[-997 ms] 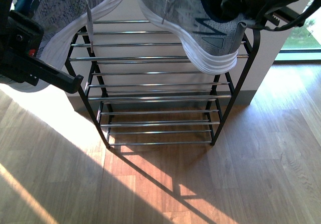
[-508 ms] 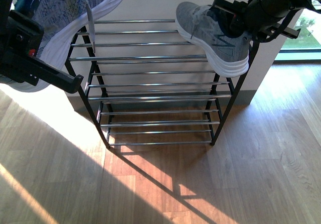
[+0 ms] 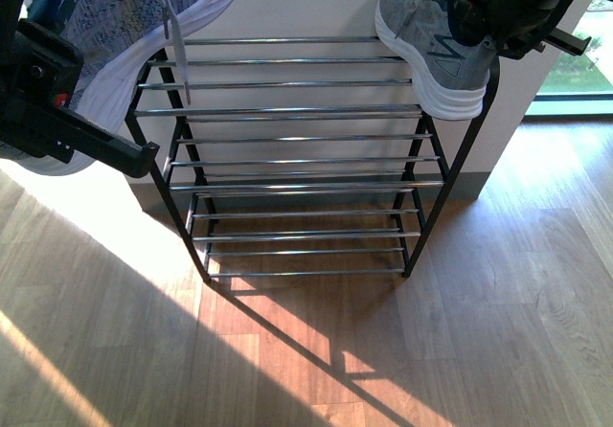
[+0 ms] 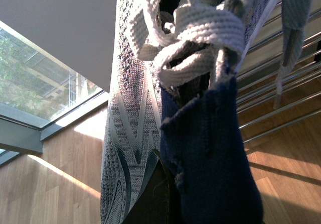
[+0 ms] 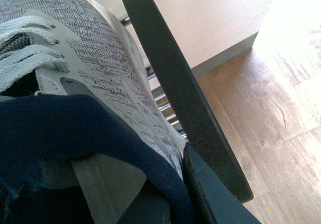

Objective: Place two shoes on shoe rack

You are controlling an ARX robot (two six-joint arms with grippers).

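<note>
One grey knit sneaker (image 3: 429, 52) with a white sole lies over the right end of the shoe rack's (image 3: 297, 111) top tier, toe toward the wall, heel close to the black side frame (image 5: 175, 78). My right gripper (image 3: 476, 13) is shut on its navy heel collar (image 5: 75, 128), with one finger (image 5: 205, 189) outside the shoe. The other grey sneaker (image 3: 120, 11) hangs high at the left, in front of the rack's left corner, its lace (image 3: 172, 34) dangling. My left gripper (image 4: 155, 199) is shut on its navy tongue (image 4: 210, 148). Whether the right sneaker's sole rests on the bars is not clear.
The rack stands against a pale wall (image 3: 287, 1) on a wood floor (image 3: 383, 350), with three lower tiers of chrome bars (image 3: 306, 231). A window (image 3: 579, 63) lies at the far right. My left arm's black body (image 3: 57, 111) crosses the left edge.
My right arm has carried its sneaker back and to the right, from close to the camera to the right end of the top tier. The left arm and its sneaker have stayed put.
</note>
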